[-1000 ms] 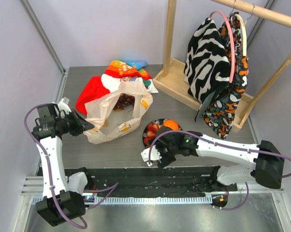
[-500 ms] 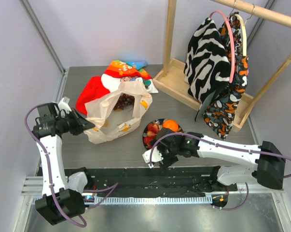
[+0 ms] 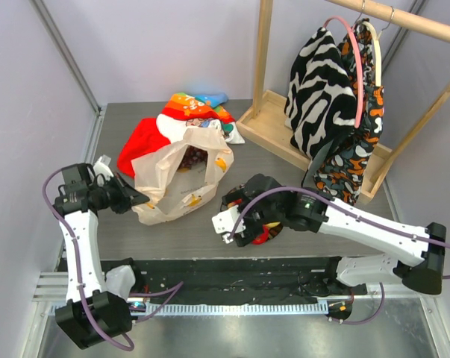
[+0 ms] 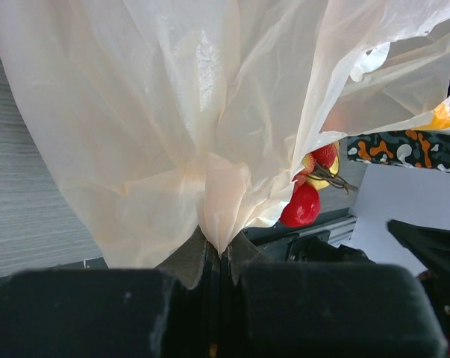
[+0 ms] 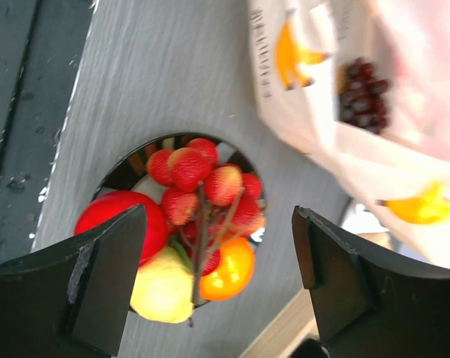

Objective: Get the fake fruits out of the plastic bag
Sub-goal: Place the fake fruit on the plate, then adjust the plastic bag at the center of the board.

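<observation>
Four of the five fake fruits already sit out of the plastic bag [image 3: 181, 179]. On the round dark dish [image 5: 124, 173], in the lower left of the right wrist view, you can count one strawberry cluster [image 5: 202, 186], one red apple [image 5: 109, 220], one yellow lemon [image 5: 165, 287] and one small orange [image 5: 228, 272]. One fruit is left inside: the dark grape bunch [image 5: 364, 91], which shows through the bag's mouth at the upper right of that view. In the overhead view it lies near the centre, just below the red and multicoloured cloth [image 3: 139, 142].

As I read it, the step in hand is the last fetch. Your left gripper [image 4: 217, 257] is clamped tight on a gathered fold of the bag's edge, at the left of the overhead view, and pins it over the bench [image 3: 120, 115]. Your right gripper [image 5: 219, 216] stands wide apart and carries nothing. It hangs over the dish at the lower centre of the overhead view, near the bag.

The next move, in my judgement, is to swing the right gripper up and left to the bag's mouth, reach in between the film walls and close on the grapes alone. The thin film may get pinched along with them, so hold the left side firm.

The count in all is one bag, two grippers and five fruits.
</observation>
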`<action>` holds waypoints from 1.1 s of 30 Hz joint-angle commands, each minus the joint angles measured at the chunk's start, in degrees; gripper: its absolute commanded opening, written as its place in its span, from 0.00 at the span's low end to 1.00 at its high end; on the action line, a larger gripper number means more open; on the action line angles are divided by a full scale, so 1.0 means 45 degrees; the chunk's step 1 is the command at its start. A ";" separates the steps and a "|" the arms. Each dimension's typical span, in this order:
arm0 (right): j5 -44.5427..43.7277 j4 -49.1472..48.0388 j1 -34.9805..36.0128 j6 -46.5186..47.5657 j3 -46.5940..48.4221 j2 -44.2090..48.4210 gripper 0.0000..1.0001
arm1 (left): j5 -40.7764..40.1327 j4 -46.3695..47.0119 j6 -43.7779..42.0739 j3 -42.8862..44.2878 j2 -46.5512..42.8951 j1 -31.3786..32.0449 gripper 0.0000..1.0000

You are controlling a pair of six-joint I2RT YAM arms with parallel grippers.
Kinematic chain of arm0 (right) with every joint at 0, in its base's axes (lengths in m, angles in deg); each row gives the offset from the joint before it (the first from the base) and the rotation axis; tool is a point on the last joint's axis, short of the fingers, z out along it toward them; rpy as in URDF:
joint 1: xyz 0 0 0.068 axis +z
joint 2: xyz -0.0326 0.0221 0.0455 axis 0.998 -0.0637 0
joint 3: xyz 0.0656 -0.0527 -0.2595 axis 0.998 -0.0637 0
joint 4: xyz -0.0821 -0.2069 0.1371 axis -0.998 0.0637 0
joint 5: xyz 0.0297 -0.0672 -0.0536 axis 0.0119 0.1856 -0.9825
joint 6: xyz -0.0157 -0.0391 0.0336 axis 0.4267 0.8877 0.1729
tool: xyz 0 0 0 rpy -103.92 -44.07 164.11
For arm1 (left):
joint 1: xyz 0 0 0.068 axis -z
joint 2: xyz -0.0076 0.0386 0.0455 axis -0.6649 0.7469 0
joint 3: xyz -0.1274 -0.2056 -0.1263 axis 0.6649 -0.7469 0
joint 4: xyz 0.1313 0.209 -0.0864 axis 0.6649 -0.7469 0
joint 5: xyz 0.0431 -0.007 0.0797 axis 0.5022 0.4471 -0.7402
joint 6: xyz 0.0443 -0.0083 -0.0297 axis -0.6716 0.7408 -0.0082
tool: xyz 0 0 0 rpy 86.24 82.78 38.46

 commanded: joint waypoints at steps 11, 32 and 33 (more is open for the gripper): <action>0.1026 -0.3161 0.0004 -0.3993 0.3499 -0.3976 0.67 | -0.0008 -0.1299 -0.0470 0.0607 -0.0115 -0.0017 0.00; -0.2806 -0.6409 -0.2046 -0.7666 0.8462 -1.1290 0.56 | 0.2244 -0.6966 -0.4106 0.3910 -0.1655 0.1733 0.00; -0.2163 -0.6018 -0.2066 -0.7784 0.8754 -1.1017 0.57 | 0.1600 -0.6578 -0.3754 0.3656 -0.1987 0.1895 0.00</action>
